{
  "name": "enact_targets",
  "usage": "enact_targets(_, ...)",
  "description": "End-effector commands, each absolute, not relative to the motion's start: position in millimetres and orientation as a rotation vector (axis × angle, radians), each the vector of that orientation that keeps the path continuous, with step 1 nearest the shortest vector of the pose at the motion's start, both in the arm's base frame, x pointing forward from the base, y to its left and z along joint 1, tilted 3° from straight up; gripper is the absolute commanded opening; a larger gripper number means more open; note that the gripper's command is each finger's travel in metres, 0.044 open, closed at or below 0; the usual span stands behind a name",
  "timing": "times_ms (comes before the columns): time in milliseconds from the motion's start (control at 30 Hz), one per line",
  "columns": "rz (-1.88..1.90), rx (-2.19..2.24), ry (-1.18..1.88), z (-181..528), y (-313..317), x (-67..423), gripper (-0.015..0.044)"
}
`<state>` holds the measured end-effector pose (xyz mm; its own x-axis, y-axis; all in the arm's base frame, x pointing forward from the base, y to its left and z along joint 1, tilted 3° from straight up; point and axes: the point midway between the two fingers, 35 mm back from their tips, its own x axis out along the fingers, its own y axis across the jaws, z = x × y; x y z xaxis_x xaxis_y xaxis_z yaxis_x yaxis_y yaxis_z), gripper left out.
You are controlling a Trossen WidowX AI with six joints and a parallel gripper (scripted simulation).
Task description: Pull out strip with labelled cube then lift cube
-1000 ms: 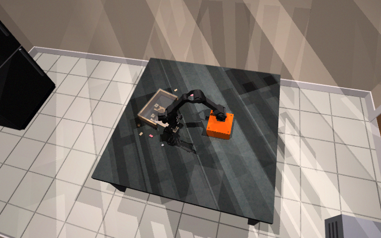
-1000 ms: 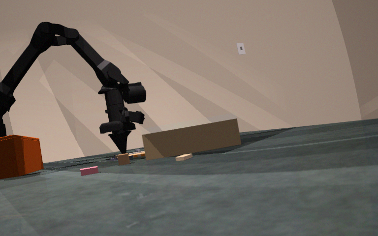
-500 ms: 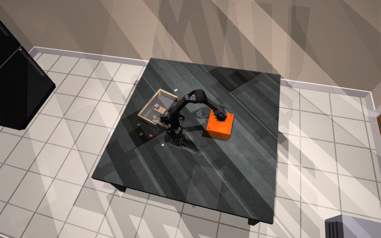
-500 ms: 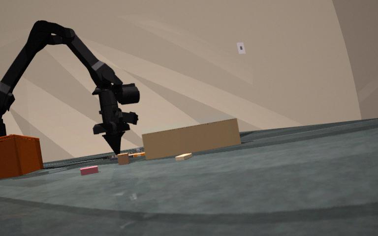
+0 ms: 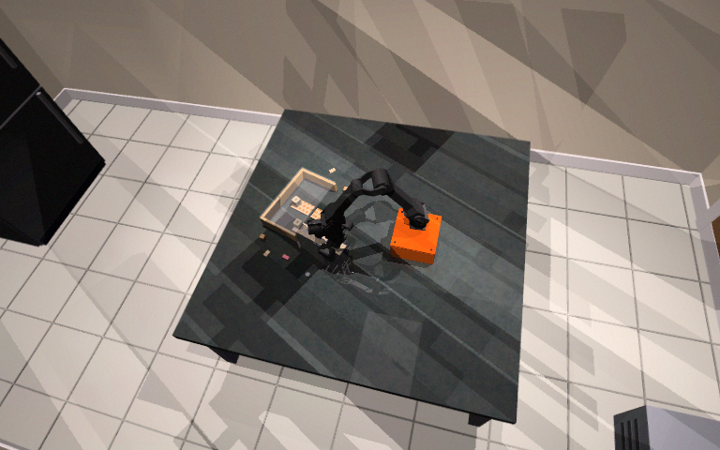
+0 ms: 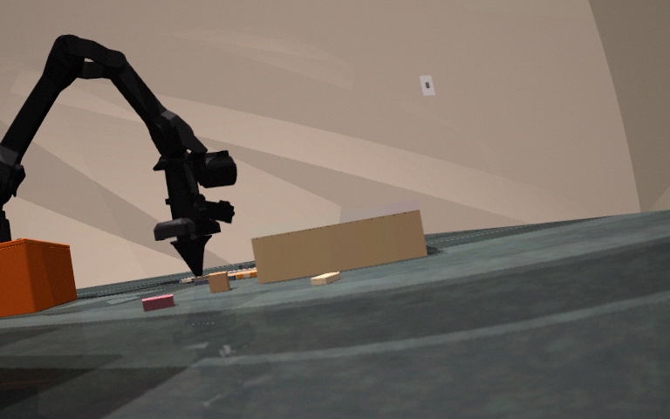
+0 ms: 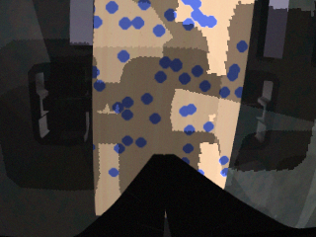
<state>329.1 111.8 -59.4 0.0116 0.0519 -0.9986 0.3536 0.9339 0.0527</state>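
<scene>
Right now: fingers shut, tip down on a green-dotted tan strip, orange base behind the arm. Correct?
One error: the dots on the strip are blue, not green, as the wrist view shows. The rest holds: the gripper has its fingers shut, tip down on the strip, with the orange base behind the arm.

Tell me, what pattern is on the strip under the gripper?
Blue dots on plain tan, clearest in the wrist view.

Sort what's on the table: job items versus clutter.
Job: pincer, shut and empty, tip down on the blue-dotted tan strip; wooden tray.
Clutter: pink block, brown cube, pale block, orange base box.
</scene>
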Motion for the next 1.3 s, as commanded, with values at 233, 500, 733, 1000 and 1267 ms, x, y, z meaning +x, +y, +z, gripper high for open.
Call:
enact_targets(233,-0.241,0.319,1.575,-64,120,305,0.0000)
enact_targets(500,-0.241,0.319,1.576,-64,124,295,0.0000)
enact_targets(733,-0.241,0.319,1.577,-63,128,285,0.0000)
enact_targets(1000,-0.241,0.320,1.578,-63,132,274,0.0000)
enact_targets(1267,-0.240,0.320,1.579,-63,137,262,0.0000)
